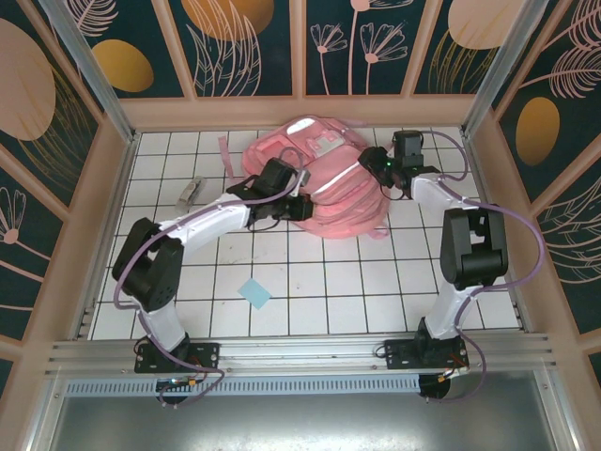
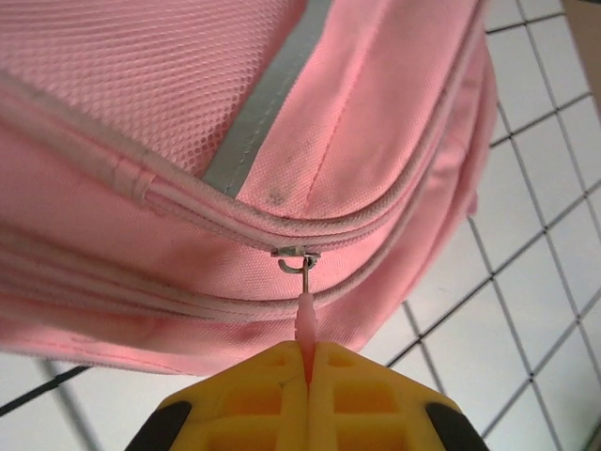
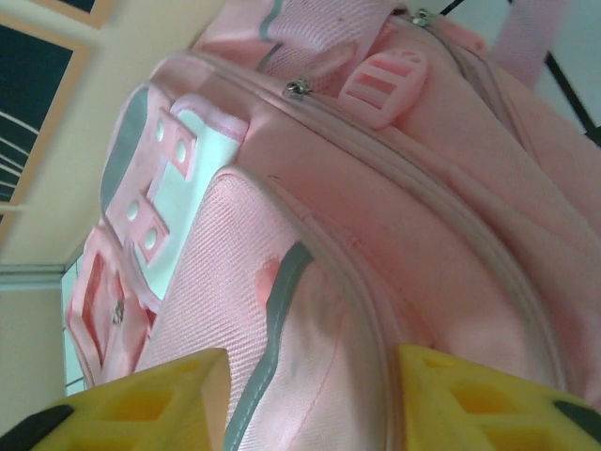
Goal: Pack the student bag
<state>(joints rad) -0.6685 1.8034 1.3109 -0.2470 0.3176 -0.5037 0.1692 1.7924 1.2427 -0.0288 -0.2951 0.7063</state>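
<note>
The student bag (image 1: 329,178), a large pink backpack with grey reflective strips, lies on the tiled table at the back centre. My left gripper (image 1: 299,205) is at its near left side. In the left wrist view this gripper (image 2: 308,362) is shut on the pink zip pull (image 2: 306,319), which hangs from a metal slider on the bag (image 2: 188,94). My right gripper (image 1: 374,162) sits at the bag's right side. Up close, the right gripper (image 3: 312,362) is open, its yellow fingers (image 3: 169,399) spread over creased fabric of the bag (image 3: 394,216).
A small light-blue card (image 1: 254,293) lies on the tiles in front. A grey oblong object (image 1: 191,194) rests at the left. A pink strap (image 1: 225,155) trails from the bag's left. Beige walls enclose the table.
</note>
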